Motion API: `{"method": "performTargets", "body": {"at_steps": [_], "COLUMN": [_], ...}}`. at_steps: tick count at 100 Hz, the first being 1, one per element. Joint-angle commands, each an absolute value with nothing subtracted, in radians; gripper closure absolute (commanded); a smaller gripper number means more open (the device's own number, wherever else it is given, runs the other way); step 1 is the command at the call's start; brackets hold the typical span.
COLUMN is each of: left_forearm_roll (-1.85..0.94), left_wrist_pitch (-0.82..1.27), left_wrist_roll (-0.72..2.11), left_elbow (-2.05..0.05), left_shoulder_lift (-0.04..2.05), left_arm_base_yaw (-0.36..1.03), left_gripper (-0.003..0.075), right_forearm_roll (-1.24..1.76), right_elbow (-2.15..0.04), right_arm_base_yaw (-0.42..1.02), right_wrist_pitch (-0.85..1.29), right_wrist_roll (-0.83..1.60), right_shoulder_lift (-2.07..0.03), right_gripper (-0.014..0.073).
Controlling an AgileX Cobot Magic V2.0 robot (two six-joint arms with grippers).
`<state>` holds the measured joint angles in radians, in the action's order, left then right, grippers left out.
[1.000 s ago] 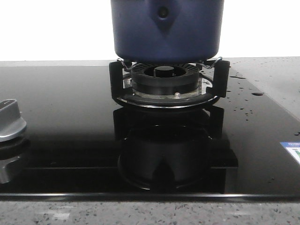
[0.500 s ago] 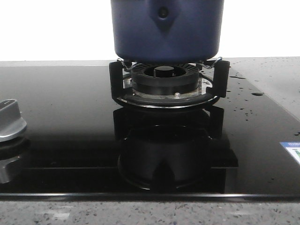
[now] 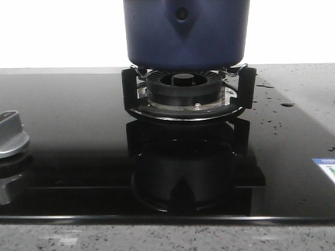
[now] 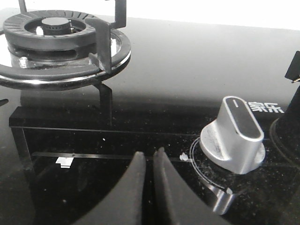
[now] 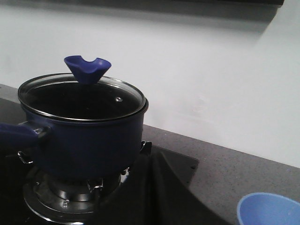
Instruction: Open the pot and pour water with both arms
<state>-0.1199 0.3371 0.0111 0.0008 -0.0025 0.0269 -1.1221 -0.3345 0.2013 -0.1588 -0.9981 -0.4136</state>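
Observation:
The navy-blue pot (image 3: 186,34) stands on the black ringed burner (image 3: 183,89) at the back middle of the hob. In the right wrist view the pot (image 5: 89,140) carries a glass lid (image 5: 79,96) with a blue knob (image 5: 87,68), and its handle (image 5: 18,133) sticks out sideways. My right gripper (image 5: 149,147) is shut and empty, beside the pot at burner height and apart from it. My left gripper (image 4: 149,157) is shut and empty, low over the black glass next to a silver control knob (image 4: 234,136). Neither gripper shows in the front view.
A second burner (image 4: 56,37) with no pot on it lies beyond the left gripper. A silver knob (image 3: 10,133) sits at the hob's left edge. A blue bowl (image 5: 269,208) stands on the grey counter (image 5: 243,168) beside the hob. Water drops (image 3: 272,99) speckle the right of the glass.

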Motion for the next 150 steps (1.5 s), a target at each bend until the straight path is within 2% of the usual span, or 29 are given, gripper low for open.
{"method": "performTargets", "body": {"at_steps": [1,23,30,37,49,59,73,80,110,150], "left_forearm_roll": [-0.14,-0.14,-0.14,-0.14,-0.14,-0.14,-0.14,-0.14,-0.14,-0.14], "left_wrist_pitch": [0.302,0.302,0.302,0.302,0.302,0.302,0.302,0.304,0.304,0.304], "left_wrist_roll": [0.0,0.0,0.0,0.0,0.0,0.0,0.0,0.0,0.0,0.0], "left_elbow": [0.047,0.047,0.047,0.047,0.047,0.047,0.047,0.047,0.047,0.047], "left_shoulder_lift": [-0.034,-0.034,-0.034,-0.034,-0.034,-0.034,-0.034,-0.034,-0.034,-0.034], "left_arm_base_yaw": [0.025,0.025,0.025,0.025,0.025,0.025,0.025,0.025,0.025,0.025], "left_gripper": [0.0741,0.074,0.0741,0.074,0.0741,0.0741,0.074,0.074,0.0741,0.0741], "right_forearm_roll": [-1.119,-1.117,-1.014,-0.814,-0.331,-0.114,-0.088,-0.086,-0.086,-0.086], "right_elbow": [-0.361,-0.34,-0.308,-0.27,-0.187,-0.086,0.045,0.033,0.039,0.039], "right_arm_base_yaw": [0.203,0.203,0.201,0.187,0.123,0.057,-0.025,-0.062,-0.094,-0.094], "right_wrist_pitch": [-0.188,-0.146,-0.107,-0.074,-0.088,-0.149,-0.174,0.0,0.318,0.318], "right_wrist_roll": [-0.999,-0.999,-0.959,-0.771,-0.229,-0.01,-0.008,-0.008,-0.008,-0.008], "right_shoulder_lift": [-0.416,-0.416,-0.412,-0.39,-0.327,-0.242,-0.12,-0.065,0.031,0.031], "right_gripper": [0.0659,0.0659,0.0659,0.0659,0.0659,0.0659,0.0659,0.0659,0.0659,0.0659]}}
